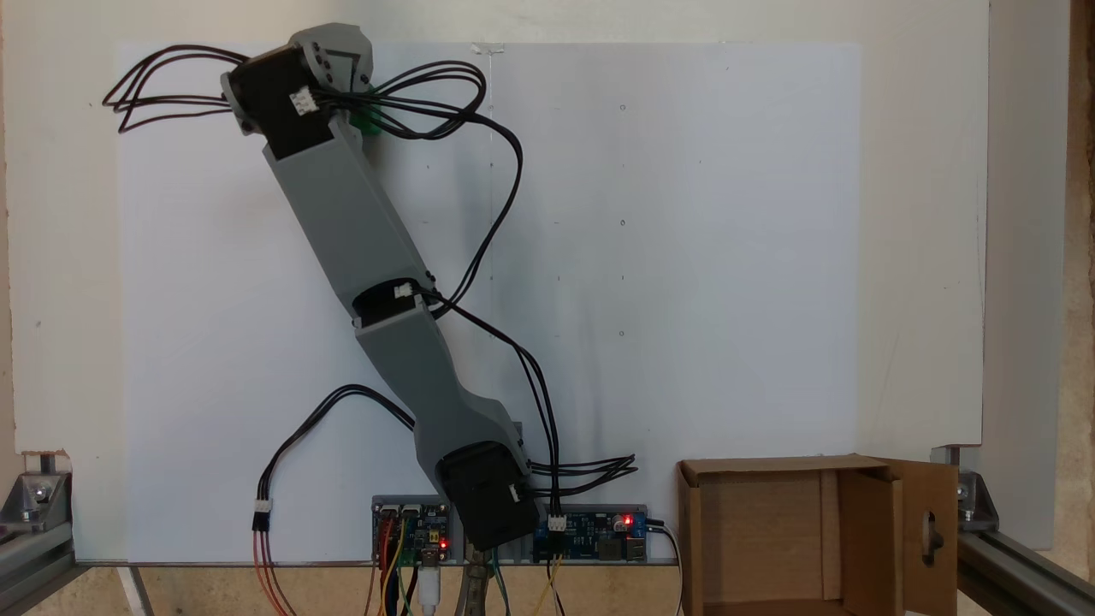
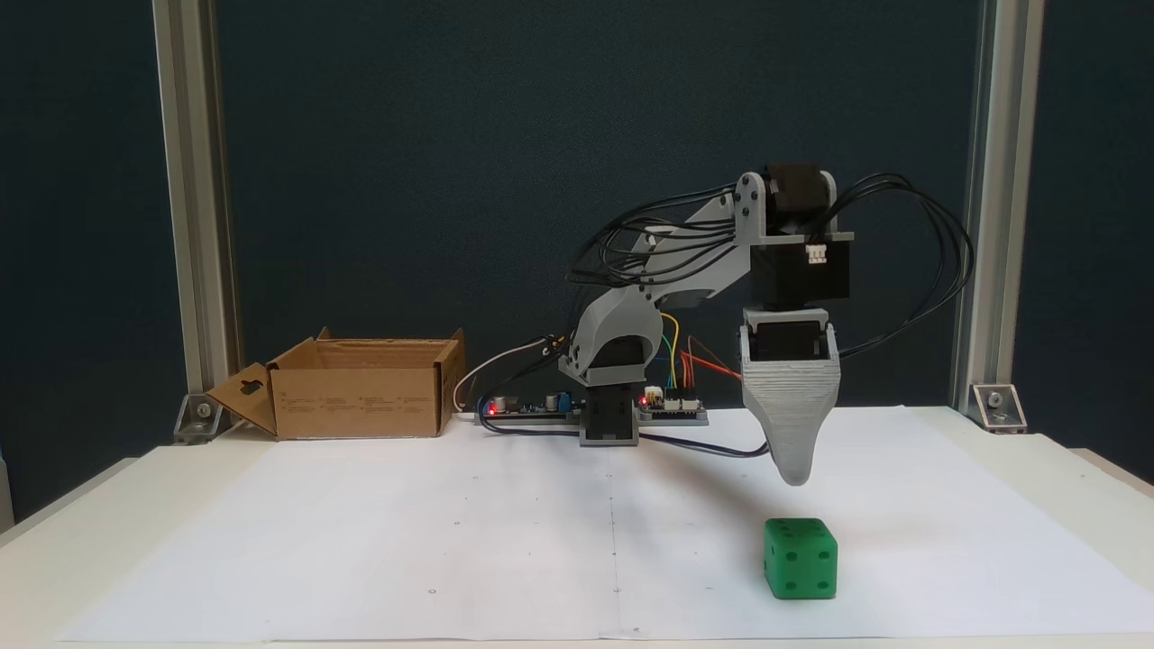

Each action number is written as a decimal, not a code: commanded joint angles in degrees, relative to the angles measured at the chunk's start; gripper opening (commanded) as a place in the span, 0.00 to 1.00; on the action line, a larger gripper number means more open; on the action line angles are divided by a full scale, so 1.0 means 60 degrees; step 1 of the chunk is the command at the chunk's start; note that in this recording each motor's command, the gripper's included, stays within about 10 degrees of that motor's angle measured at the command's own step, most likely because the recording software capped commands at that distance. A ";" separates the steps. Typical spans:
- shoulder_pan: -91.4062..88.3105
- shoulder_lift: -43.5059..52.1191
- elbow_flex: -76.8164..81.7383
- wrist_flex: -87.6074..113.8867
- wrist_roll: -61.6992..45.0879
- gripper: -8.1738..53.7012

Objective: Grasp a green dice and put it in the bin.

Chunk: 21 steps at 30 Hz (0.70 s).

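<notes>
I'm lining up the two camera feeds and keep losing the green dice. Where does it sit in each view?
Fixed view from above: the green dice is a green sliver at upper left, mostly hidden under the arm's wrist.
Fixed view from the front: the dice sits on the white paper at lower right, just below the gripper.
Shared landmark: the bin.

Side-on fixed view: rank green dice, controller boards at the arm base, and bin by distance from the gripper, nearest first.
From the gripper in that fixed view:
1. green dice, on the paper just below the tip, not touching it.
2. controller boards, behind and to the left, by the arm base.
3. bin, far left at the back of the table, flaps open.
</notes>
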 commanded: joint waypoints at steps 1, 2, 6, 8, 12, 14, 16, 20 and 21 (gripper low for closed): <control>-0.0103 0.0059 -0.0586 0.1667 0.0659 0.84; -0.0117 0.0015 -0.0586 0.1667 0.0659 0.84; -0.0117 -0.0088 -0.0586 0.1667 0.0659 0.83; -0.0132 -0.0146 -0.0586 0.1667 0.0659 0.83; -0.0264 -0.0220 -0.0586 0.1667 0.0659 0.83; -0.0308 -0.0278 -0.0586 0.1667 0.0659 0.83; -0.0322 -0.0337 -0.0586 0.1667 0.0659 0.83; -0.0352 -0.0483 -0.0586 0.1667 0.0659 0.83; -0.0352 -0.0498 -0.0586 0.1667 0.0659 0.83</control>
